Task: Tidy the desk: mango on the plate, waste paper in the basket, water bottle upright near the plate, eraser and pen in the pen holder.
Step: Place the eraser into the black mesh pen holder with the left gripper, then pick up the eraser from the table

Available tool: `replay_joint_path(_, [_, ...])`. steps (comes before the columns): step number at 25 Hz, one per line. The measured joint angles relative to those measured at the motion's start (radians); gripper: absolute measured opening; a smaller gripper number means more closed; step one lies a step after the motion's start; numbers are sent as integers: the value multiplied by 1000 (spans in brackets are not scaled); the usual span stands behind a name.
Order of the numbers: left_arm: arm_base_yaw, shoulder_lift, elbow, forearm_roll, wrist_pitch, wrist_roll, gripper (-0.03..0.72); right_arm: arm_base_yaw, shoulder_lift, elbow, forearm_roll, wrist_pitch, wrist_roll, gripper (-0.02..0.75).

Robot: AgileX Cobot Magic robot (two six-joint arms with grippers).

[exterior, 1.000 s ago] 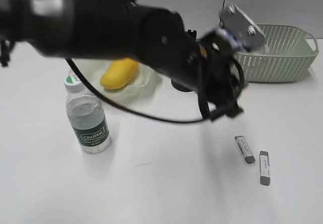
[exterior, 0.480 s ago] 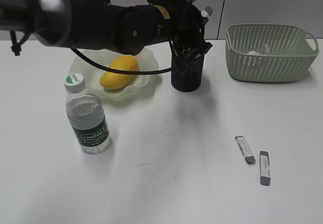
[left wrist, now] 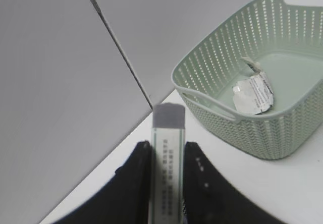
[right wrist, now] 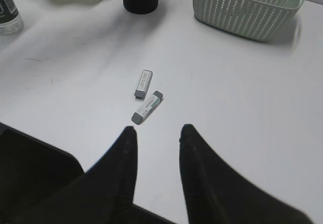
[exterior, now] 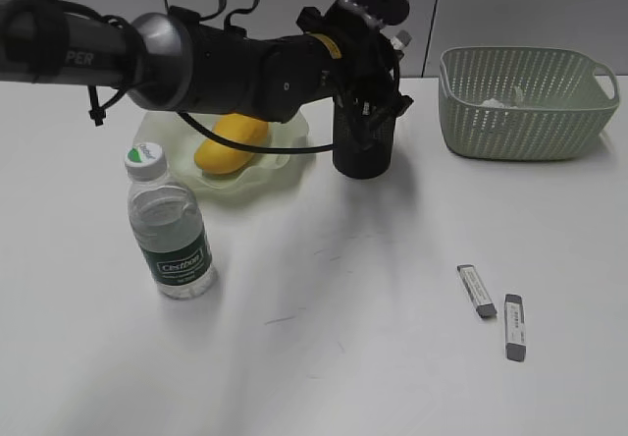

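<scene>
presently catalogued, largest first. counter: plain white, carrying everything. left arm: black, stretched from the left edge across the far side so its load hangs over the holder. basket: sage green, far right corner, with the waste paper lying flat inside, so that item looks done. plate: pale green, ruffled, far side left of centre, with the mango resting in it. water bottle: upright, white cap, standing near the plate toward the left edge, apparently placed. pen holder: black mesh cup just right of the plate. left gripper: fingers clenched on one eraser, held lengthwise, probably for dropping end-first into the holder. right gripper: fingers released and empty, hovering over the near right part of the counter. two more erasers: side by side near the right edge, not yet collected. pen: none visible.
</scene>
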Motion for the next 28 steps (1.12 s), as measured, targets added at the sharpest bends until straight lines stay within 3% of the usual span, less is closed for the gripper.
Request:
replay_joint_path(8, [30, 8, -4, -11, -29, -2, 279, 0, 0, 0, 0, 0, 0, 246])
replay_joint_path(14, [35, -10, -4, -31, -4, -4, 294, 0, 0, 0, 0, 0, 0, 246])
replay_joint_path(19, [34, -160, -4, -190, 206, -5, 268, 0, 0, 0, 0, 0, 1, 246])
replay_joint_path(23, [36, -311, 20, -213, 439, -8, 261, 0, 0, 0, 0, 0, 1, 246])
replay_joint_path(28, [37, -550, 228, -213, 565, -8, 284, 0, 0, 0, 0, 0, 1, 246])
